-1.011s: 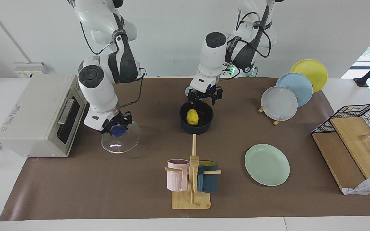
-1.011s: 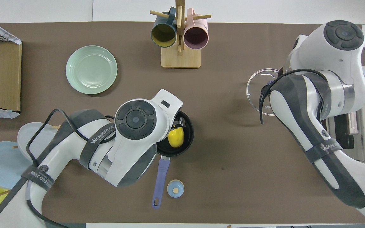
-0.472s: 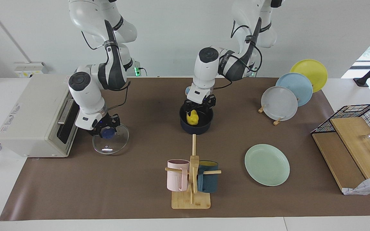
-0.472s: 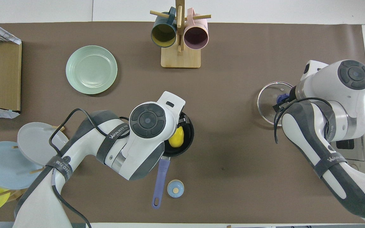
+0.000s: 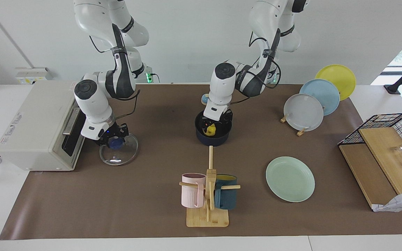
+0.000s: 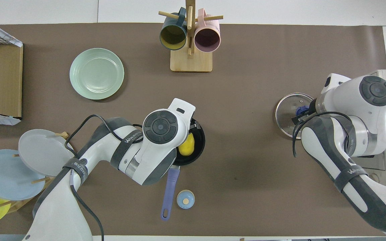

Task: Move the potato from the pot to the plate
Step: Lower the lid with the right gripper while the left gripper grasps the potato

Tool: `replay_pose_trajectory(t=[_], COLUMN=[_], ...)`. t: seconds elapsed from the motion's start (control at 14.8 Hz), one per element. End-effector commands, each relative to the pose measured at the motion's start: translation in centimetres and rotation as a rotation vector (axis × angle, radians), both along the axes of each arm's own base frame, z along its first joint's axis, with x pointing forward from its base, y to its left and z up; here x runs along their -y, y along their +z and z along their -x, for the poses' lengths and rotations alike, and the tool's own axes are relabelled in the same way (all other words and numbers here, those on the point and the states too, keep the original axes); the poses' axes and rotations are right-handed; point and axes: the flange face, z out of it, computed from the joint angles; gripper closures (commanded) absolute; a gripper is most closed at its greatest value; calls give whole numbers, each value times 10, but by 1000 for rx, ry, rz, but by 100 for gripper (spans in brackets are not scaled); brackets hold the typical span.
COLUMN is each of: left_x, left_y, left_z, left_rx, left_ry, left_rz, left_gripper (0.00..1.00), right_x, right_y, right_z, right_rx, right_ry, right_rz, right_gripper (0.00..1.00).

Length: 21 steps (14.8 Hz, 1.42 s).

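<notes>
Potato [image 5: 210,129] x1, pot [image 5: 213,138] x1, plate [image 5: 290,179] x4.

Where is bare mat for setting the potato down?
Bare mat lies between the dark navy-blue pot and the glass lid, and between pot and the empty mint-green plate. Crowded: pot interior, where the left gripper meets the yellow potato.

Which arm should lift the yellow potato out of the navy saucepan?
Left. The left gripper is down inside the navy saucepan at the yellow potato; the right gripper is at the glass lid's blue knob.
</notes>
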Motion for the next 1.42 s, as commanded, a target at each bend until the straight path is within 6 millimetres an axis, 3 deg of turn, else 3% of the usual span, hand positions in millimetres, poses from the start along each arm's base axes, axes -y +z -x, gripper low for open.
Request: replay_pose_trajectory(t=[0.0, 0.13, 0.27, 0.54, 0.67, 0.81, 1.08, 1.21, 1.28, 1.35], left_x=[1, 1, 1, 7, 7, 6, 5, 4, 3, 1], left_y=[-10, -14, -15, -16, -16, -16, -16, -14, -11, -9], left_z=[1, 2, 2, 12, 12, 14, 13, 11, 10, 9], left_rx=[7, 0, -2, -22, -23, -35, -36, -37, -36, -38], left_ry=[17, 10, 5, -19, -19, -20, -24, -23, -26, -34], left_rz=[0, -10, -15, -34, -35, -47, -48, -49, -48, -50], left_gripper=[0, 0, 0, 0, 1, 15, 72, 94, 100, 100], right_x=[5, 6, 3, -4, -5, -4, 10, 12, 16, 19], right_y=[5, 10, 33, 120, 161, 199, 244, 258, 263, 266], right_z=[9, 5, -8, -26, -22, -11, 0, 12, 17, 20], right_rx=[25, 33, 54, -8, -28, -15, -78, -104, -106, -107], right_ry=[-4, -13, -10, -89, -126, -157, -193, -236, -275, -287], right_rz=[-1, -7, -9, -3, 0, 2, 11, 18, 22, 27], right_gripper=[4, 0, 0, 0, 0, 0, 0, 0, 0, 0])
